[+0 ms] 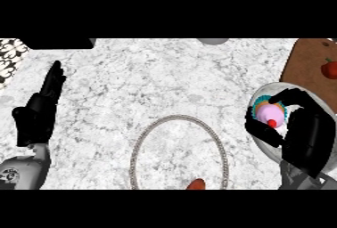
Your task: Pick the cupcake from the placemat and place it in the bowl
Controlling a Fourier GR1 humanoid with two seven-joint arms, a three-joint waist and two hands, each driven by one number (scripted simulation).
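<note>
The cupcake (270, 115), with pink icing, a red cherry and a teal wrapper, is at the right side of the head view. My right hand (309, 133) is curled round it, thumb on its left and fingers arching over its top. Hand and cupcake are over the white bowl (262, 91), whose rim shows around them at the counter's right edge. The placemat (139, 147), an oval with a beaded grey border, lies in the lower middle with nothing at its centre. My left hand (41, 107) rests open at the far left, fingers pointing up.
A brown board (306, 58) with a red fruit (330, 67) on it sits at the top right, just behind the bowl. A small orange-red object (196, 184) pokes in at the placemat's near edge. A patterned floor shows at the top left.
</note>
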